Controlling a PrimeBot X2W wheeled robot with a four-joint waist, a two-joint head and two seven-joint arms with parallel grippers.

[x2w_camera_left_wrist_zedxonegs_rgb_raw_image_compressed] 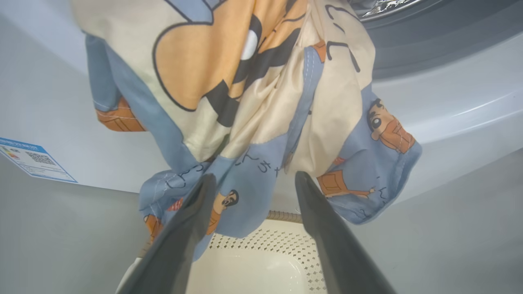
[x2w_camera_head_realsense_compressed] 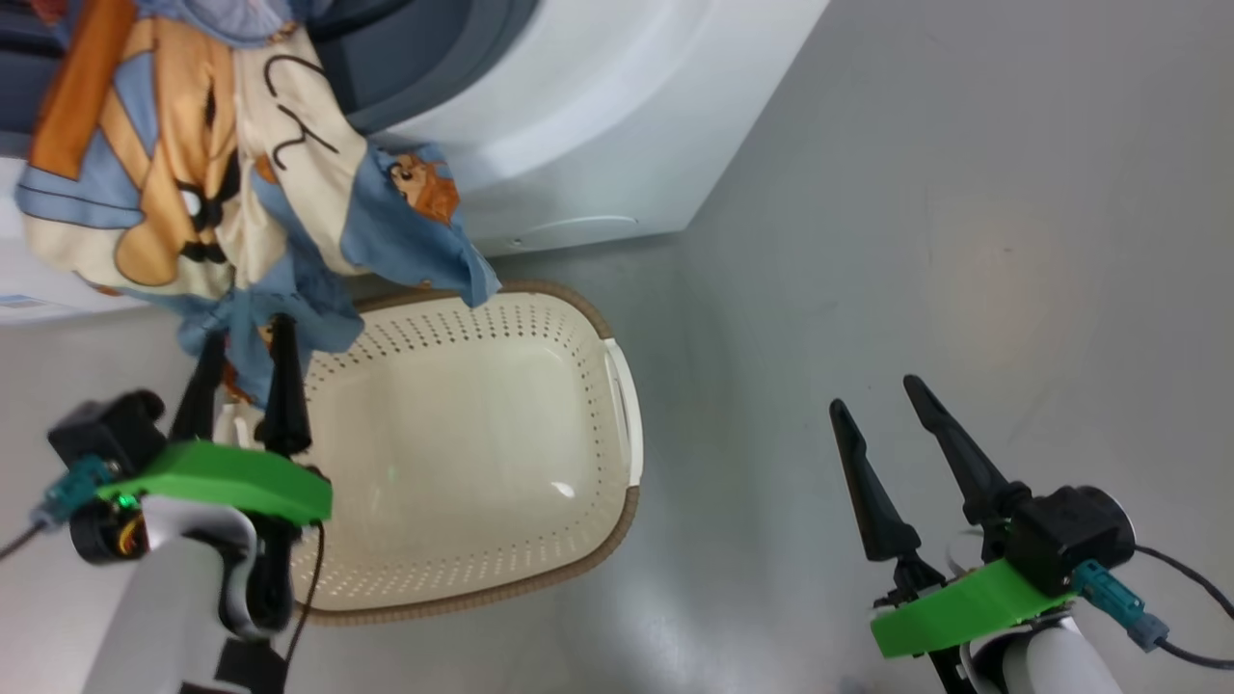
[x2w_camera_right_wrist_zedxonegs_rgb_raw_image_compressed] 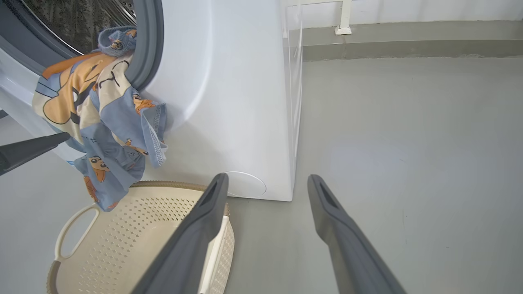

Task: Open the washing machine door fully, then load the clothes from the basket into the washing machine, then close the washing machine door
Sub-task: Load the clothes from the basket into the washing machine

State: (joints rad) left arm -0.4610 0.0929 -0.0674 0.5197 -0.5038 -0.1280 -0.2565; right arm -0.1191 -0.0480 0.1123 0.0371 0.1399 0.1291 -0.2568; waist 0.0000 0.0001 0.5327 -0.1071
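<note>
Left gripper (x2w_camera_left_wrist_zedxonegs_rgb_raw_image_compressed: pixel 255 176) wide at hanging clothes (x2w_camera_left_wrist_zedxonegs_rgb_raw_image_compressed: pixel 245 81) — no grip; right gripper (x2w_camera_head_realsense_compressed: pixel 873 393) wide, empty. Blue sticker (x2w_camera_left_wrist_zedxonegs_rgb_raw_image_compressed: pixel 34 160) on washing machine (x2w_camera_left_wrist_zedxonegs_rgb_raw_image_compressed: pixel 449 102) — QR code, text illegible.

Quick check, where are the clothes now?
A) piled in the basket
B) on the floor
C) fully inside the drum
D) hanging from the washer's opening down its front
D: the clothes drape out of the washing machine, dangling above the basket.

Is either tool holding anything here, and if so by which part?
Nothing is held. Both the left tool and right tool stand open; the clothes hang from the washer mouth, their lower edge by the left tool's fingers.
</note>
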